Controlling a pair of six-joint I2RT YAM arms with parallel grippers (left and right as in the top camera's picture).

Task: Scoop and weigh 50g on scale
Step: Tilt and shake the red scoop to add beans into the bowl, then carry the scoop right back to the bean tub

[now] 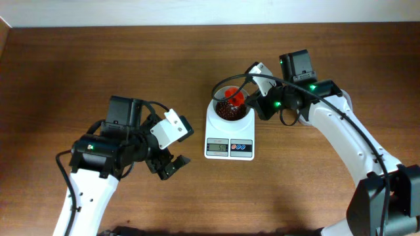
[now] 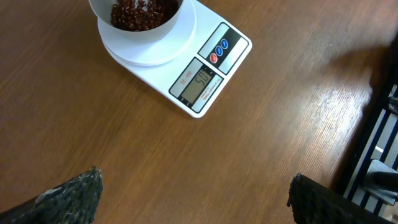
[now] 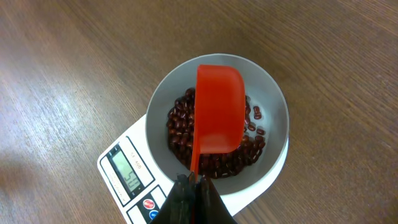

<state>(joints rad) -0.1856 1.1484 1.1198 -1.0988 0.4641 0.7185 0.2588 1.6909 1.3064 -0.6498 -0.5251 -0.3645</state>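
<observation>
Beans (image 3: 180,134) heaped in bowl (image 3: 277,106) of scale (image 1: 229,148), on tabletop. Right claw (image 3: 194,186) clamped tight on handle of red scoop (image 3: 217,109), which is tipped right above the bowl. Left claw (image 1: 172,164) spread wide, empty, well left of scale. Display seems near target, digits unclear. Best to add only single grains, hold scoop off bowl, and lift clear before reading.

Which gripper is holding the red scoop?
The right gripper, shut on the red scoop over the bowl of beans; the left gripper is open and empty, away from the scale.
</observation>
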